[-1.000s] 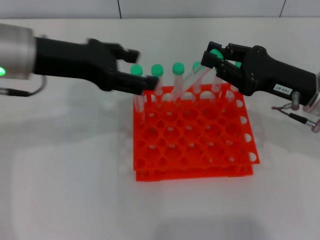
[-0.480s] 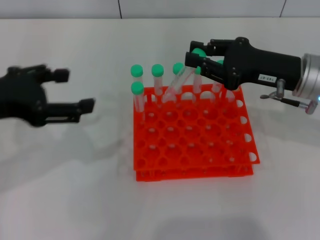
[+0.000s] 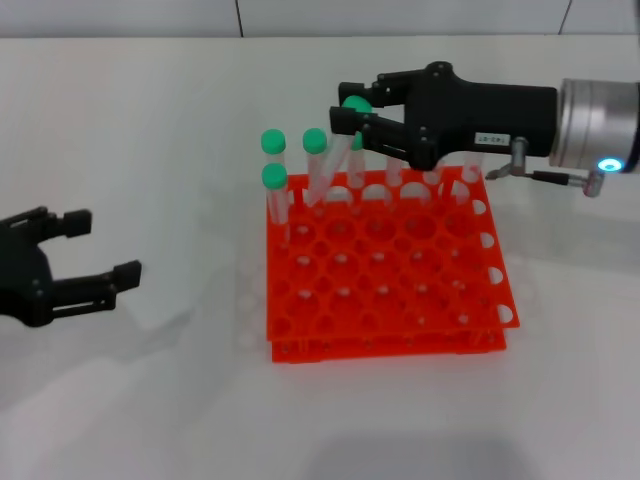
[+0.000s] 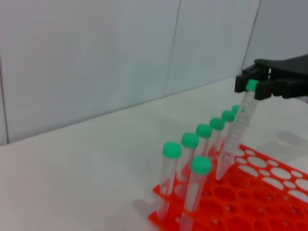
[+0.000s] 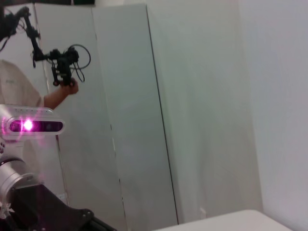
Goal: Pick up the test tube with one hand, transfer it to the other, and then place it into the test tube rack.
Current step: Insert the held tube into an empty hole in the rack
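Note:
My right gripper (image 3: 352,115), black with a white label and a blue ring on its wrist, is shut on the green cap end of the test tube (image 3: 330,165). The tube hangs tilted, and its tip reaches the back row of the orange-red rack (image 3: 500,300). I cannot tell whether the tip is inside a hole. The left wrist view shows the same gripper (image 4: 255,86), the tube (image 4: 236,134) and the rack (image 4: 269,192). My left gripper (image 3: 105,247) is open and empty, low at the left, well clear of the rack.
Several other green-capped tubes (image 3: 272,145) stand upright in the rack's back rows, close to the held tube; they also show in the left wrist view (image 4: 190,144). The right wrist view shows walls, a person with equipment, and an arm with a lit camera close up.
My left gripper has pulled back from the rack to the left and down, empty. My right gripper has moved left along the back row with the tube in it.

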